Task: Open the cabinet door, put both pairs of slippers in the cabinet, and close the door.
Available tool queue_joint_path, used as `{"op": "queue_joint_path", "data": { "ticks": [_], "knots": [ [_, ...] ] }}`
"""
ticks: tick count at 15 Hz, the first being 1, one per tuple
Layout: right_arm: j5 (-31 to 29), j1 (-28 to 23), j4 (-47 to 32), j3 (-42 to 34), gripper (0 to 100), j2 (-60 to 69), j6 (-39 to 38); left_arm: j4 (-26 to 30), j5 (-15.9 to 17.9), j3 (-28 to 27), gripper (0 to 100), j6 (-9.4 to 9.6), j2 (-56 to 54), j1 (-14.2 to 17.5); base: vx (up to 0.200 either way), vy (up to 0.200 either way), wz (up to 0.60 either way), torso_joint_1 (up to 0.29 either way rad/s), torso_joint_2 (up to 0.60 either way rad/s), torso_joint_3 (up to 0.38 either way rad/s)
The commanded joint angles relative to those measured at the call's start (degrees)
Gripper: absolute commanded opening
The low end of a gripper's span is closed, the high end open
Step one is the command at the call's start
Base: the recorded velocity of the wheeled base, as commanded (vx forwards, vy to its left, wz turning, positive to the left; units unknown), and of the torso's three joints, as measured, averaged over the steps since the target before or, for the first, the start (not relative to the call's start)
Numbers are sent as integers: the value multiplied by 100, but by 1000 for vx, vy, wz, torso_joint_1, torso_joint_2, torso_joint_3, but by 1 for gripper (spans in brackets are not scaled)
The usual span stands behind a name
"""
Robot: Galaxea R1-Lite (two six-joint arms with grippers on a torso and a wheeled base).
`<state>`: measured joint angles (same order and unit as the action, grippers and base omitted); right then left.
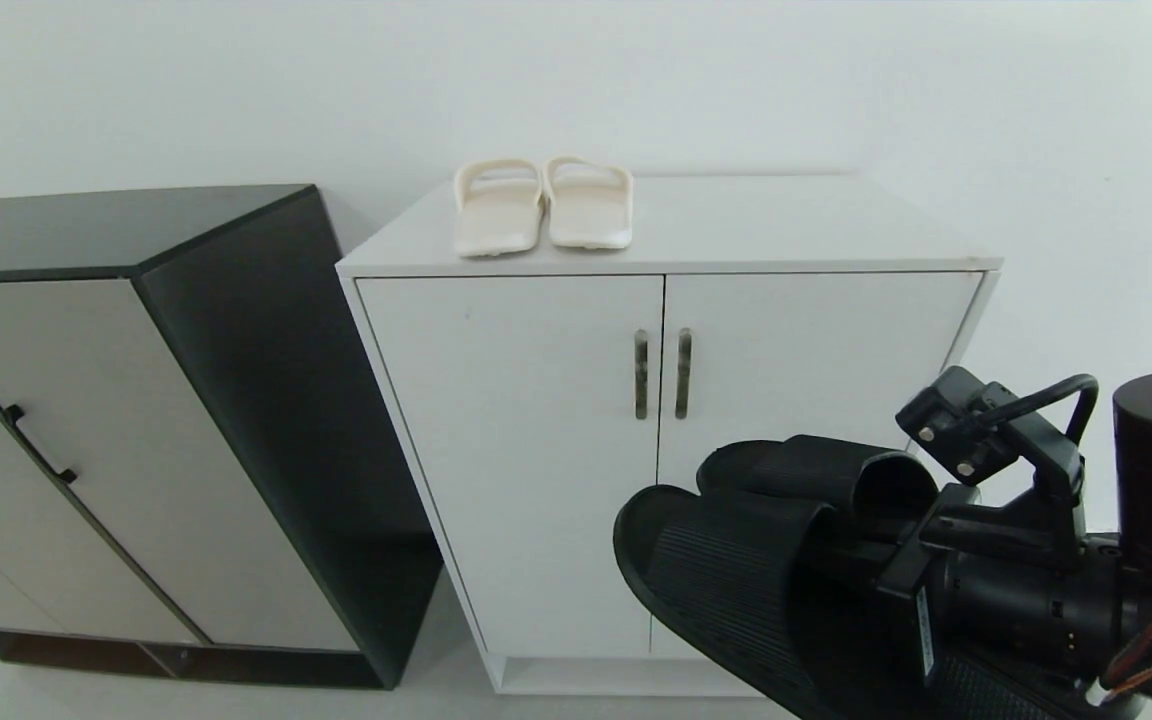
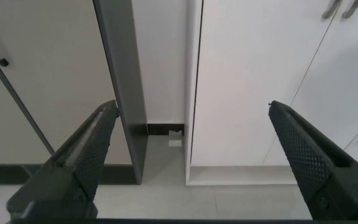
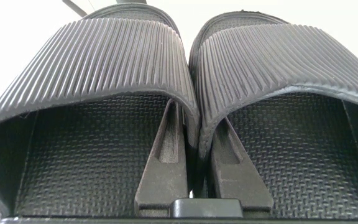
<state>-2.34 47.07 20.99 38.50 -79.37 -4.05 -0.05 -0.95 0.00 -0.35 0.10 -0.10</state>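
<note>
White wall (image 1: 836, 80), floor (image 2: 166, 200) seemingly tiled, cabinet (image 1: 516, 450) closed

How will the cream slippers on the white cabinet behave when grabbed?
The cream moulded slippers look thick and one-piece, so probably light and slightly squashy. Lying flat on the smooth white cabinet top, they likely won't roll but may slide.

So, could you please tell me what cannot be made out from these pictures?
Inside of the white cabinet: head view, hidden behind its closed doors.
Black slippers: head view, partly cut off by the bottom edge.
Whatever lies ahead of the right gripper: right wrist view, blocked by the slippers its jaws pinch.
Dark cabinet: head view, cut off by the left edge.
</note>
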Motion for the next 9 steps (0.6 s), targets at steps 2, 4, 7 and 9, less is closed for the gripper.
{"op": "queue_joint_path", "data": {
  "ticks": [2,4,7,9],
  "knots": [
    [6,-5,-7,-9,0,-8,0,5,60,0,100,35,8,1,0,0,0,-132,459,342],
    [6,-5,-7,-9,0,-8,0,14,86,0,100,-17,8,1,0,0,0,-103,456,351],
    [6,4,1,-53,0,-8,0,14,104,0,100,27,8,1,0,0,0,-81,448,367],
    [-3,4,54,-79,0,10,9,5,7,0,100,9,8,1,0,0,0,-39,444,395]
  ]
}}
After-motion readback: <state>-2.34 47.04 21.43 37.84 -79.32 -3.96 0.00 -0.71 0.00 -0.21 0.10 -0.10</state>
